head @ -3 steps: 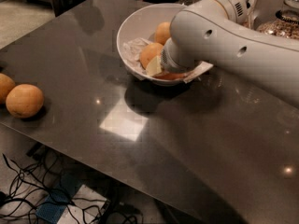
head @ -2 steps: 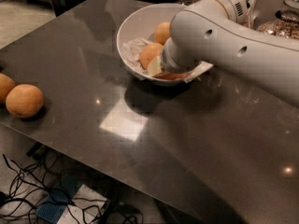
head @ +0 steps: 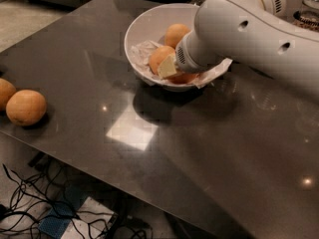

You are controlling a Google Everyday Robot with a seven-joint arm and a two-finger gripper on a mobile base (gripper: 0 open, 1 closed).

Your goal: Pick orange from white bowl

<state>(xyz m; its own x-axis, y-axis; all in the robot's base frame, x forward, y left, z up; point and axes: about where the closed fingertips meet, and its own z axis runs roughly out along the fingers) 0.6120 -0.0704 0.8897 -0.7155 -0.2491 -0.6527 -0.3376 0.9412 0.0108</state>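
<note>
The white bowl [head: 137, 31] stands on the dark table near its far side, lined with crumpled white paper. Three oranges show in it: one at the back [head: 177, 34], one at the left [head: 158, 58], and one mostly hidden low at the front [head: 185, 78]. My white arm reaches in from the right, and my gripper [head: 175, 72] is down inside the bowl. It sits between the left orange and the front one, touching or very close to both. Most of the gripper is hidden by the wrist.
Two more oranges lie at the table's left edge, one whole [head: 26, 107] and one cut off by the frame [head: 5, 92]. A glass jar [head: 308, 11] stands at the far right behind my arm. Cables [head: 30, 203] lie on the floor below the near table edge.
</note>
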